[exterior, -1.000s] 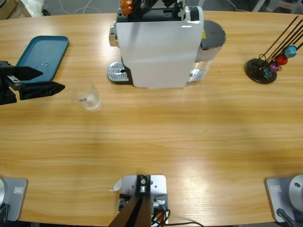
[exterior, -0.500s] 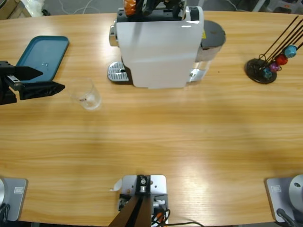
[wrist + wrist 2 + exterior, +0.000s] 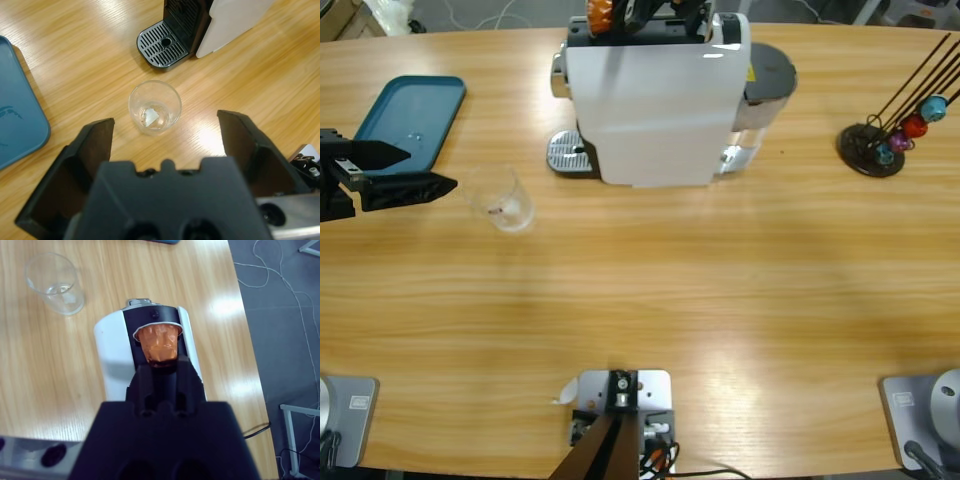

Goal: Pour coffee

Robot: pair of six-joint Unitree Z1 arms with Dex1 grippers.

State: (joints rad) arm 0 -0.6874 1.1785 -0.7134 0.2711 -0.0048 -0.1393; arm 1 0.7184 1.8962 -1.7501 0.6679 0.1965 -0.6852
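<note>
On the table [image 3: 650, 290]: one white coffee machine [image 3: 655, 100], one clear glass tumbler [image 3: 502, 197], one teal tray [image 3: 412, 118], one capsule rack [image 3: 880, 145].
Coffee: none visible; tumbler holds no liquid, standing near the drip grate [image 3: 161, 45].
Left gripper [image 3: 167, 131]: jaws spread wide, tumbler ahead between them, untouched.
Right gripper [image 3: 159, 365]: jaws clamped on one orange capsule [image 3: 158, 344], above the machine's top.

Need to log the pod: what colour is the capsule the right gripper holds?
Orange capsule, clearest in the right wrist view.
</note>
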